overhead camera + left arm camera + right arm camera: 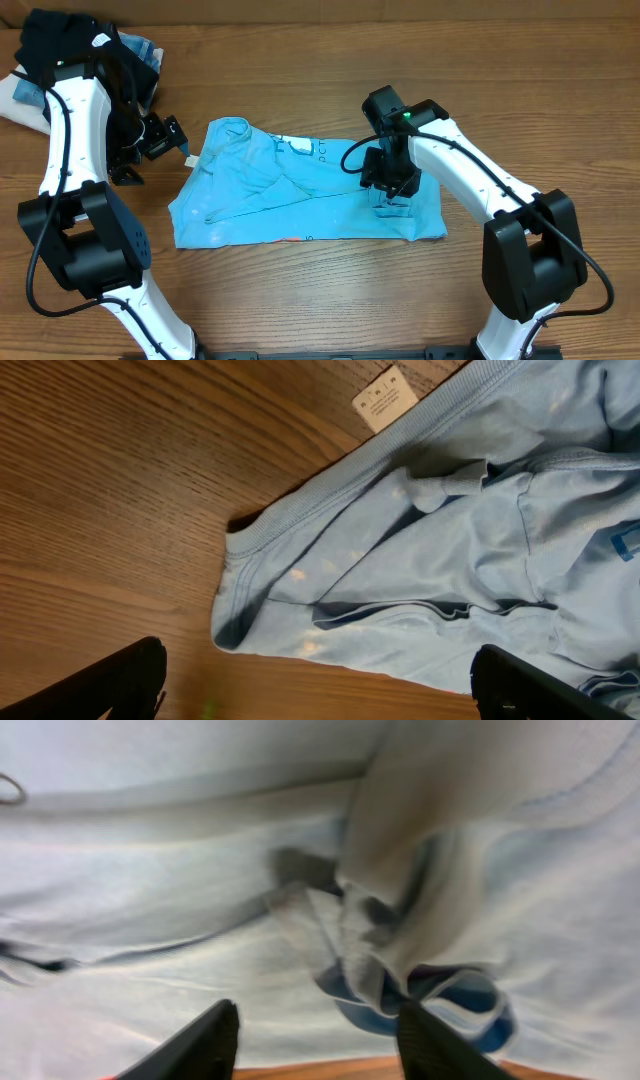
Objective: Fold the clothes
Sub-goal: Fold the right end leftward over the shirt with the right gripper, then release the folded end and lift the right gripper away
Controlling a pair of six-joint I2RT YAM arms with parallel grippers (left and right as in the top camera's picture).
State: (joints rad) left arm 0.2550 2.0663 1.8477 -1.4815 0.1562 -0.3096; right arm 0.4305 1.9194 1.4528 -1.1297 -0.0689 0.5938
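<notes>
1. Plainly, the light sky-blue short-sleeved shirt [300, 195] is soft, light and limp. It lies rumpled and partly folded mid-way across the brown wooden table [300, 300], and is best pinched at a hem or sleeve edge.
2. The right claw [325, 1040] hangs over the shirt's right end, fingers parted. A bunched fold sits just ahead, seemingly loose.
3. The left claw [320, 695] gapes wide and empty just beside the collar.
</notes>
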